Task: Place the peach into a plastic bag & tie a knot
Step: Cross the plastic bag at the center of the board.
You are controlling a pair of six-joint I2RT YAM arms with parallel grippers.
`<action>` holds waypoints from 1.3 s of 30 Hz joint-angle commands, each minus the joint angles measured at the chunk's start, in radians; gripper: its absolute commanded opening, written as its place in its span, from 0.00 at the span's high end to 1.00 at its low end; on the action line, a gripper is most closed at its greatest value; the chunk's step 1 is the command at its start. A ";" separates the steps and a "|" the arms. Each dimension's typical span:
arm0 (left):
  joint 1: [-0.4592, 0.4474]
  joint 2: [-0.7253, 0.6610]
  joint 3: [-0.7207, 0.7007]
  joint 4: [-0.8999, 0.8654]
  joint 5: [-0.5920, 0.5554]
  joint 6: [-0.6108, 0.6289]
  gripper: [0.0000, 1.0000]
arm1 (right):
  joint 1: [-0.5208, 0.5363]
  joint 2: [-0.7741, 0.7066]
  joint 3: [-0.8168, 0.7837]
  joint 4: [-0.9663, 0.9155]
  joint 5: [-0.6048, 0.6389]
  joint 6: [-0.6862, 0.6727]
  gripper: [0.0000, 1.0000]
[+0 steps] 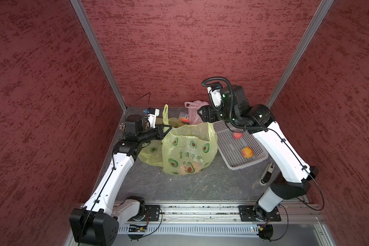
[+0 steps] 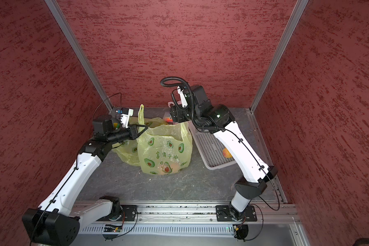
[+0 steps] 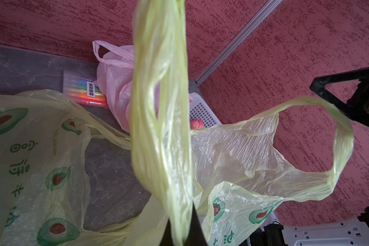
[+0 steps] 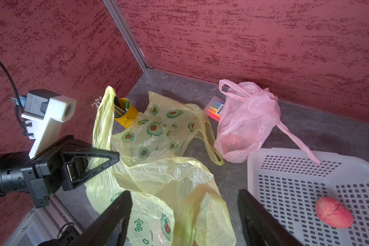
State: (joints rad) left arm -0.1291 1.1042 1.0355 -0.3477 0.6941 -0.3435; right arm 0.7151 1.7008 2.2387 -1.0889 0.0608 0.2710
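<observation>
A yellow-green plastic bag (image 1: 188, 147) printed with avocados stands mid-table, mouth open. A peach (image 1: 182, 168) glows orange through its lower wall in both top views. My left gripper (image 1: 166, 127) is shut on the bag's left handle (image 3: 160, 106), which rises as a taut band from its jaws (image 3: 183, 231). My right gripper (image 1: 200, 115) hovers over the bag's right side with its jaws wide open (image 4: 184, 192). The right handle (image 4: 188, 213) hangs blurred between them, unclamped.
A white perforated basket (image 1: 228, 147) to the right holds two more peaches (image 1: 247, 152) (image 1: 237, 134). Behind lie a second avocado bag (image 1: 151, 153), a pink bag (image 1: 194, 112), a marker pack (image 4: 214, 109) and a yellow pen cup (image 4: 125, 112). A black-and-white tool (image 1: 267, 173) lies front right.
</observation>
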 commanded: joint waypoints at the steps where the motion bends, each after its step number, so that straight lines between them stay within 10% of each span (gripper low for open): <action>1: 0.004 -0.021 0.016 0.010 0.019 0.011 1.00 | -0.006 0.035 0.044 -0.032 0.021 -0.015 0.23; 10: 0.005 -0.017 0.015 0.016 0.024 0.010 1.00 | -0.006 0.036 0.034 -0.055 0.017 -0.016 0.32; 20: 0.004 -0.032 -0.001 0.009 0.071 0.024 1.00 | -0.006 0.000 -0.034 0.076 0.051 -0.065 1.00; 31: -0.032 0.019 0.035 0.024 0.154 0.036 1.00 | -0.003 -0.049 -0.240 0.436 -0.610 -0.180 1.00; 39: -0.085 0.075 0.076 0.052 0.109 0.063 1.00 | 0.013 0.037 -0.212 0.407 -0.749 -0.172 1.00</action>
State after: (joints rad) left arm -0.2031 1.1698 1.0821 -0.3317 0.8211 -0.3088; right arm 0.7204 1.7081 2.0048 -0.6994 -0.5892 0.1146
